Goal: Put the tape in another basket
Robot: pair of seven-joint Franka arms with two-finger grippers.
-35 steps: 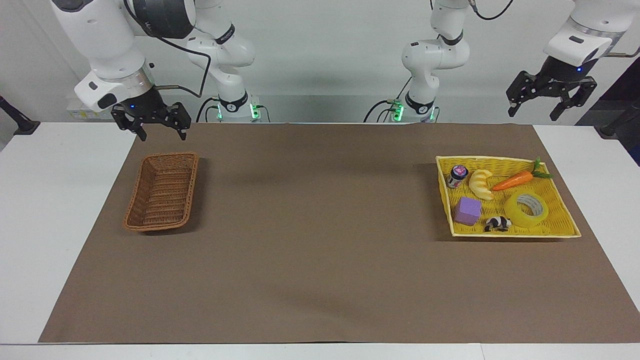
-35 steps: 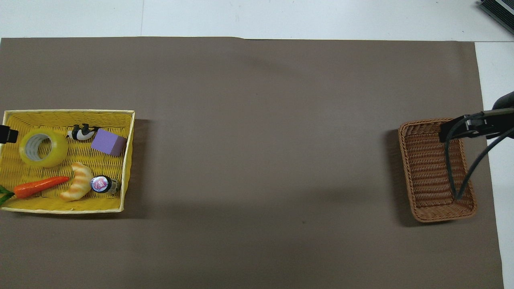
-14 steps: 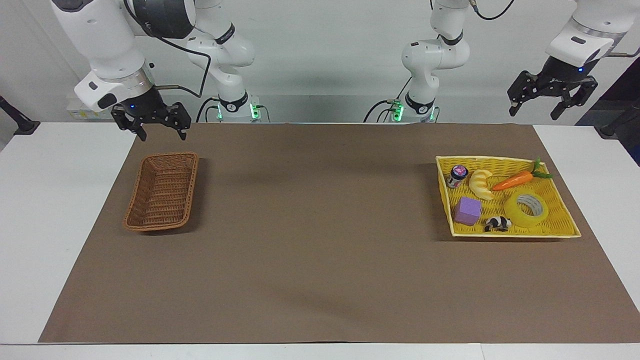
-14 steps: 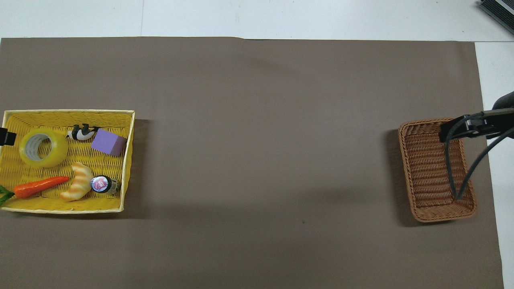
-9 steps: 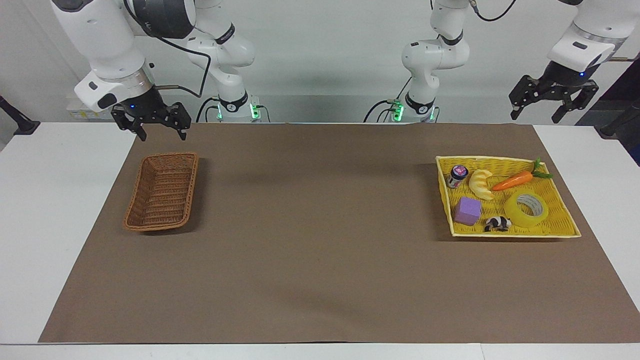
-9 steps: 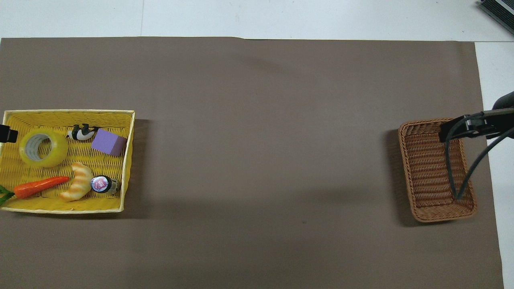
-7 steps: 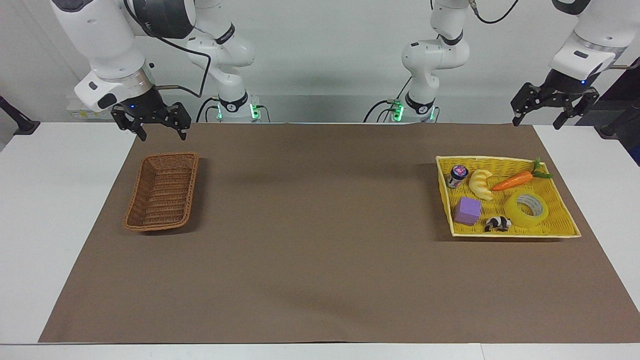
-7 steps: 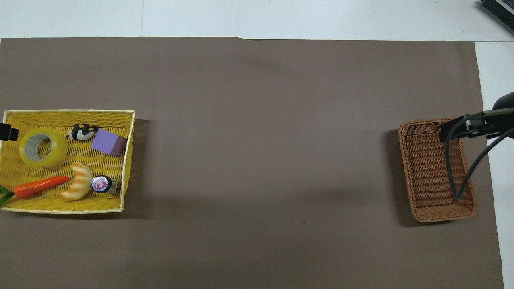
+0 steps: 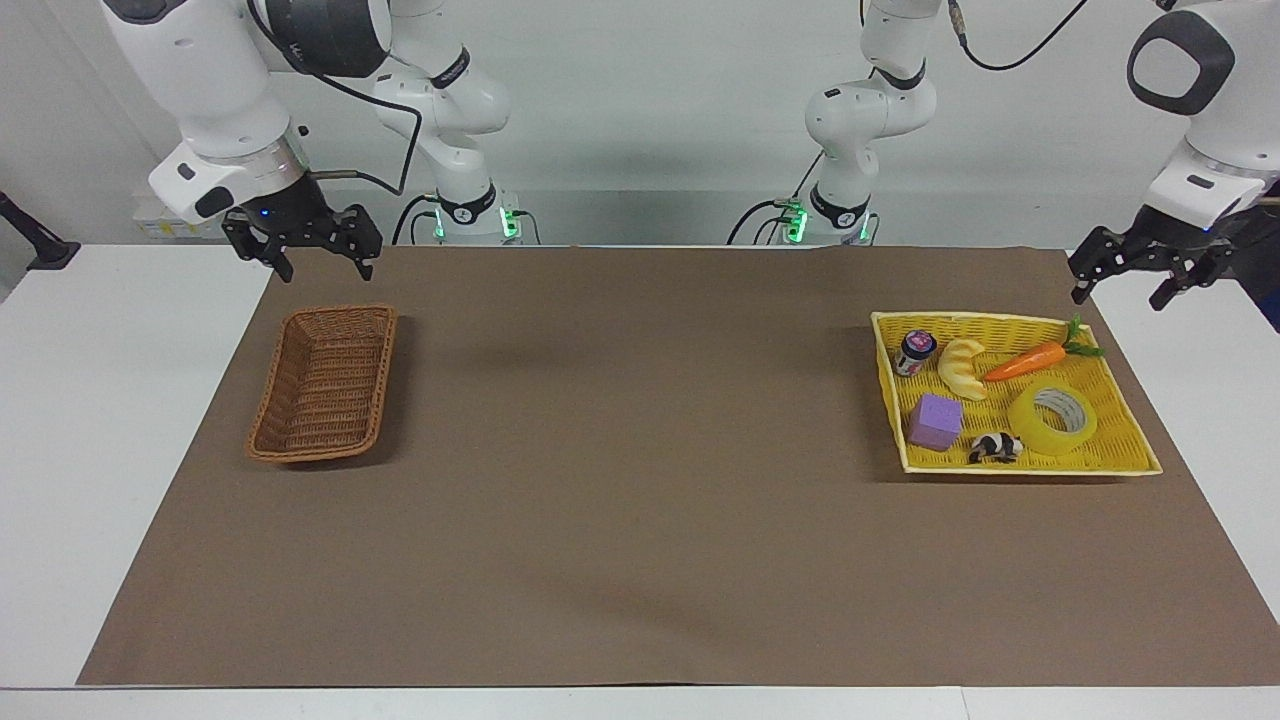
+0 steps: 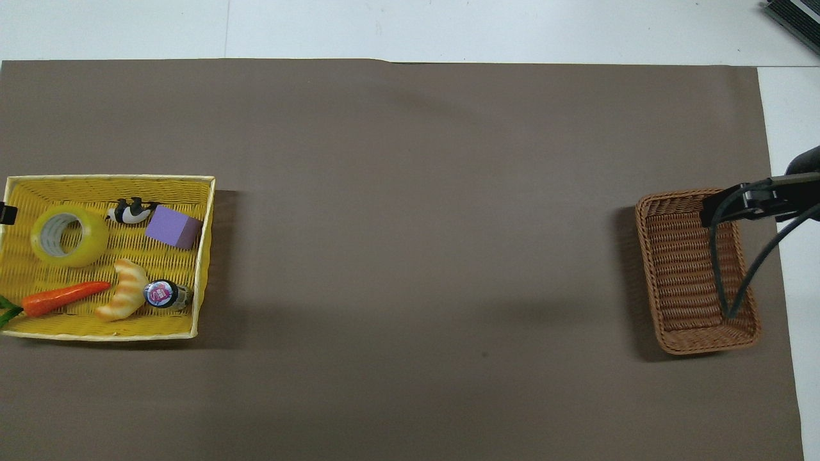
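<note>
So far only the left gripper is moving | tape (image 9: 1052, 419) is lying in tray (image 9: 1125, 410) | basket (image 9: 325, 385) is sitting empty | left gripper (image 9: 1136, 282) is coming down by tray, fingers wide | right gripper (image 9: 303, 247) is waiting, fingers wide | I'm seeing pick, carry and drop all left.

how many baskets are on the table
2: the brown wicker basket toward the right arm's end of the table, with nothing in it, and the yellow woven tray basket toward the left arm's end, holding the tape roll among other items.

Bright, even overhead light; soft shadows beside both baskets; sharp focus, perhaps slight softness at the edges
</note>
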